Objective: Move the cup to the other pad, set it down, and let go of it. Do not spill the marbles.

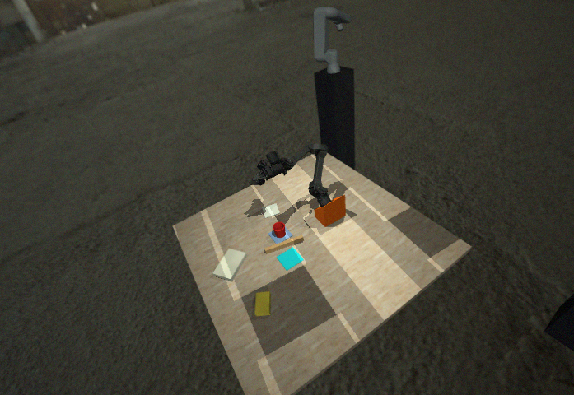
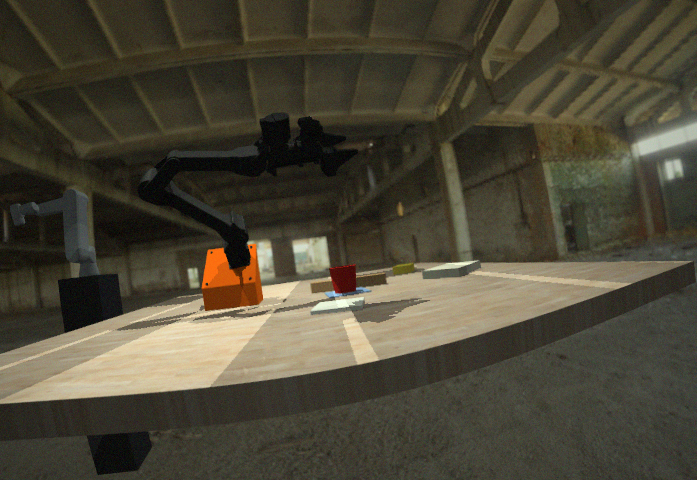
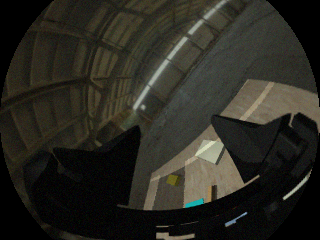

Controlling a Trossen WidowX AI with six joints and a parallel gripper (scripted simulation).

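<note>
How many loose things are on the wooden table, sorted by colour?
Red: 1, the red cup
Blue: 2, blue pad, cyan pad
White: 2, small slab, large slab
Yellow: 1, block
Tan: 1, wooden stick
Total: 7

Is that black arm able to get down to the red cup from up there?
Probably yes. The gripper hangs open high above the table, and nothing stands over the red cup on its blue pad.
</note>
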